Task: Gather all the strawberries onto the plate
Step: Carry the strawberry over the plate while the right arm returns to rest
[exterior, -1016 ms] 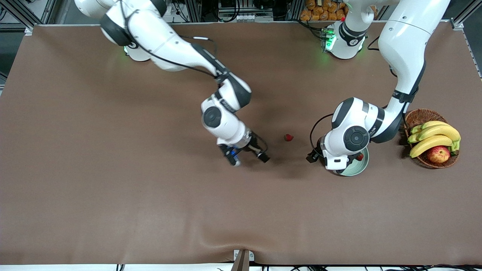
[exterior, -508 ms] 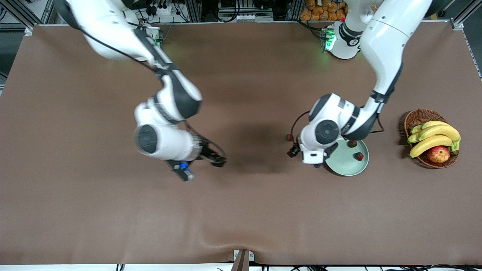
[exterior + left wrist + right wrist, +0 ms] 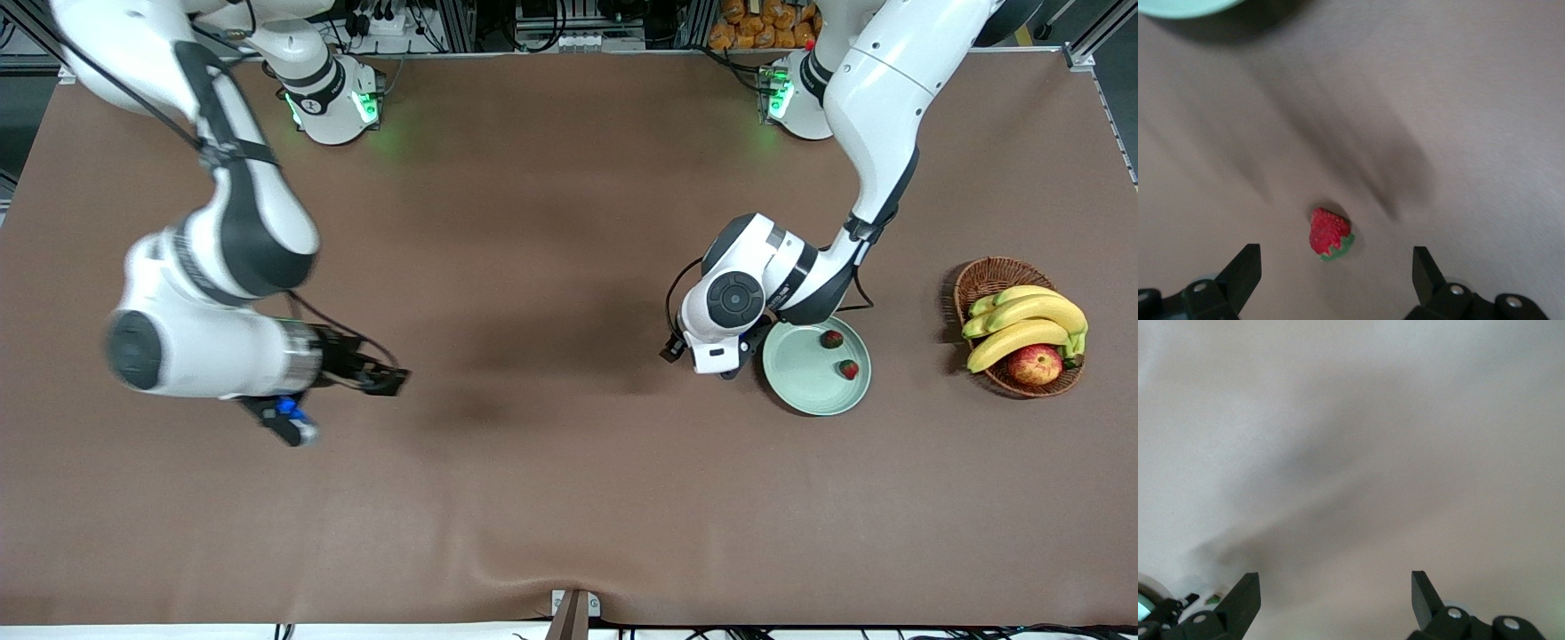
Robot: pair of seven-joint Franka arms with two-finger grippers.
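brown table (image 3: 551, 498), plate (image 3: 800, 391), basket (image 3: 982, 276), strawberry (image 3: 1329, 233)
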